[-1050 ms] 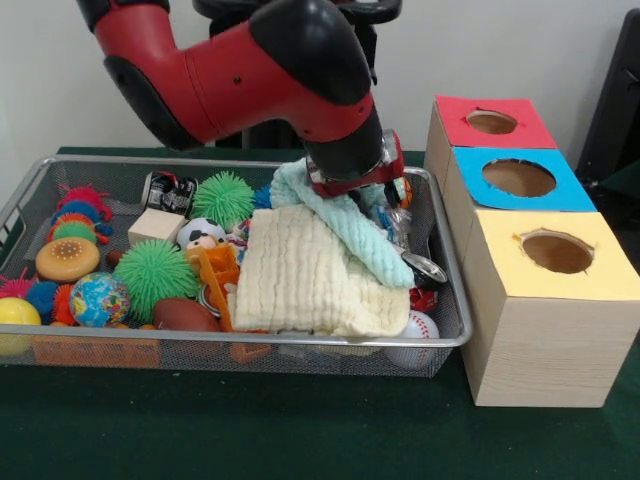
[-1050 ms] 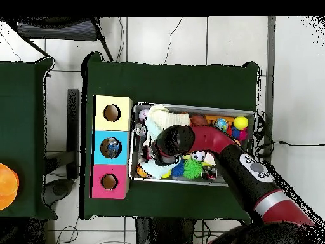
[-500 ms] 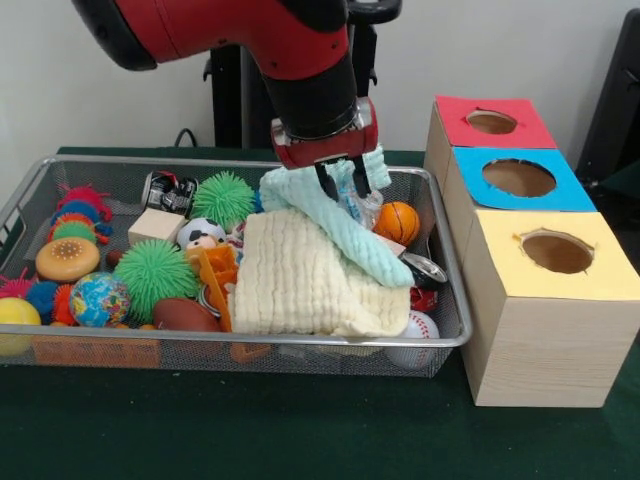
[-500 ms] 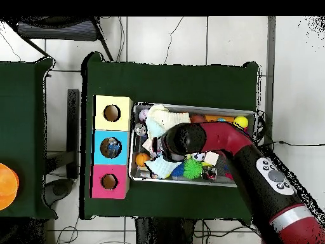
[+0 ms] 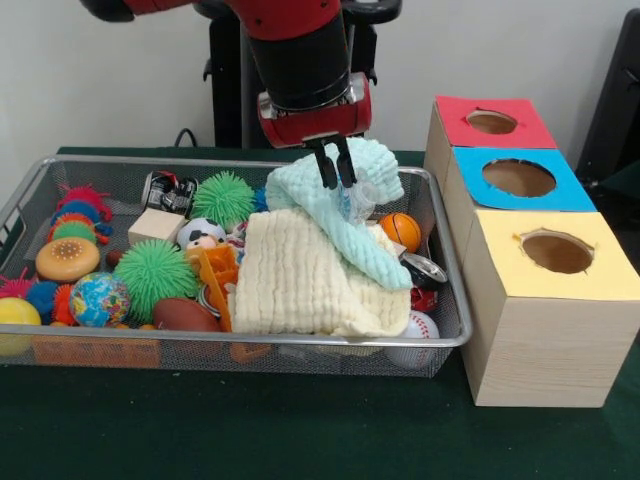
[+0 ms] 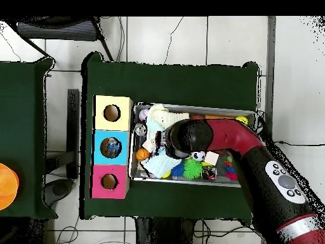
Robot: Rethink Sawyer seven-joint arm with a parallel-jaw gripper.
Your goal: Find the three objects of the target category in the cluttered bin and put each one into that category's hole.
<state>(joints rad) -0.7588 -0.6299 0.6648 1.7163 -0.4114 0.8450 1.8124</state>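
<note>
While hanging over the right half of the wire bin (image 5: 40, 175), pinching a small clear plastic item between the nearly closed fingers of the claw (image 5: 335, 172), with the mint cloth's far end bunched up and the rest draped on the cream cloth (image 5: 300, 275). Judging this as the grasp step: picking out an item to sort, no longer just searching. Showing beside the mint cloth, a small basketball (image 5: 401, 229); possibly a target, though unable to tell which category is wanted. Next move probably calling for dropping the cloth clear of the toys, then regrasping a target and carrying it to the boxes (image 5: 545, 300) standing just beside the bin on the green counter (image 5: 300, 430).

Seeing the pinch only from the front. Hiding the claw under the arm in the overhead view, but showing something lying inside the blue hole (image 6: 112, 147), unseen from the front.
</note>
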